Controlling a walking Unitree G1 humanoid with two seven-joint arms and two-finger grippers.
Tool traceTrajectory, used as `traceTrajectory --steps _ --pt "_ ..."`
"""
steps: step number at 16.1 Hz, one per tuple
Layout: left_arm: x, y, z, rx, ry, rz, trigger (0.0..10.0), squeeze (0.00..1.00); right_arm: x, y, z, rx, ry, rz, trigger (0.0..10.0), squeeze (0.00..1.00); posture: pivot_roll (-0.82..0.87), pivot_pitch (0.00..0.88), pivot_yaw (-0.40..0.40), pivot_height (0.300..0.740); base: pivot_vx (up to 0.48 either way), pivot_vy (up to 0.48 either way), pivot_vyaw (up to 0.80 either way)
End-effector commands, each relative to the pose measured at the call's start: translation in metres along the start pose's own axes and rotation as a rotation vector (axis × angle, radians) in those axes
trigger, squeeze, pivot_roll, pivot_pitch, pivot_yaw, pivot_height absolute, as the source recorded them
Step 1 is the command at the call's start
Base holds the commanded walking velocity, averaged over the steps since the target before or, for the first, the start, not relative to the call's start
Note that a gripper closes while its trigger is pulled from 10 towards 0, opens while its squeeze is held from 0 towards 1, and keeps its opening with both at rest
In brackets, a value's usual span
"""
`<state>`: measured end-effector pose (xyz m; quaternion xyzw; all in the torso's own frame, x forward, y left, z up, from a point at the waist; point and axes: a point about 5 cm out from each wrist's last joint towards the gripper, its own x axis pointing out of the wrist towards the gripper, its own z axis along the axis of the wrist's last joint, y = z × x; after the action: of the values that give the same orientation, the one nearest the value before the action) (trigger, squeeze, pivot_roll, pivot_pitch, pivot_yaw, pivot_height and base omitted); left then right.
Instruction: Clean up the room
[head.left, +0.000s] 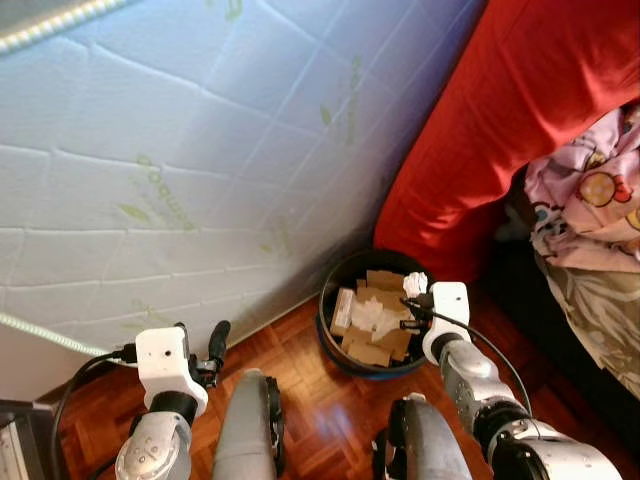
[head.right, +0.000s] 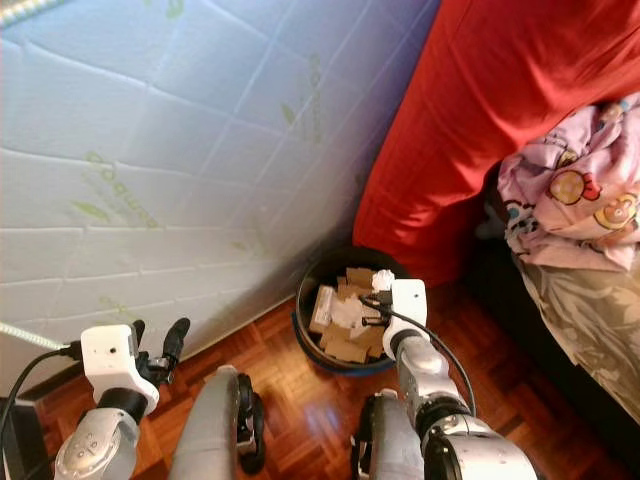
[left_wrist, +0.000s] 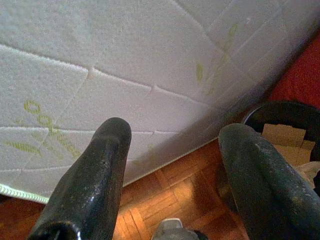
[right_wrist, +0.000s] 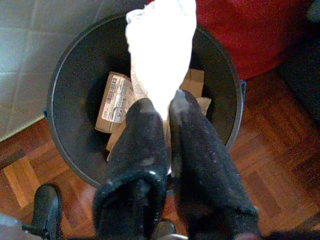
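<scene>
A home bedroom: upended mattress, red bedding, parquet floor, waste bin.

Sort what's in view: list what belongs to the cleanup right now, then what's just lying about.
In the job:
right gripper, shut on white tissue
black bin below it, holding cardboard scraps

Lying about:
mattress
red cover
pink patterned cloth
left gripper, open, idle
</scene>
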<state>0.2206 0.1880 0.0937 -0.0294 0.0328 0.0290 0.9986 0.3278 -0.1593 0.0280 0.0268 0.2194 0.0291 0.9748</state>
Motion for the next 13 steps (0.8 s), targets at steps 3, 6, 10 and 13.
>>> traceTrajectory --steps 3,6,10,13 --pt "-0.008 0.001 -0.003 -0.003 0.046 0.009 10.0 0.00 -0.002 0.004 -0.013 0.006 0.055 0.027 10.0 1.00 0.21 0.384 0.022 0.642 0.000 0.000 0.00" --pt "-0.011 0.001 -0.003 -0.002 0.058 0.011 10.0 0.00 -0.002 0.007 -0.013 -0.013 0.057 0.047 10.0 1.00 0.21 0.396 0.023 0.642 0.000 0.000 0.00" --pt "-0.014 0.001 -0.005 -0.003 0.086 0.013 10.0 0.00 -0.002 0.012 -0.013 -0.037 0.059 0.085 10.0 1.00 0.21 0.404 0.021 0.642 0.000 0.000 0.00" --pt "-0.015 -0.001 -0.006 -0.006 0.092 0.010 10.0 0.00 -0.002 0.011 -0.013 -0.049 0.062 0.069 10.0 1.00 0.21 0.411 0.021 0.642 0.000 0.000 0.00"
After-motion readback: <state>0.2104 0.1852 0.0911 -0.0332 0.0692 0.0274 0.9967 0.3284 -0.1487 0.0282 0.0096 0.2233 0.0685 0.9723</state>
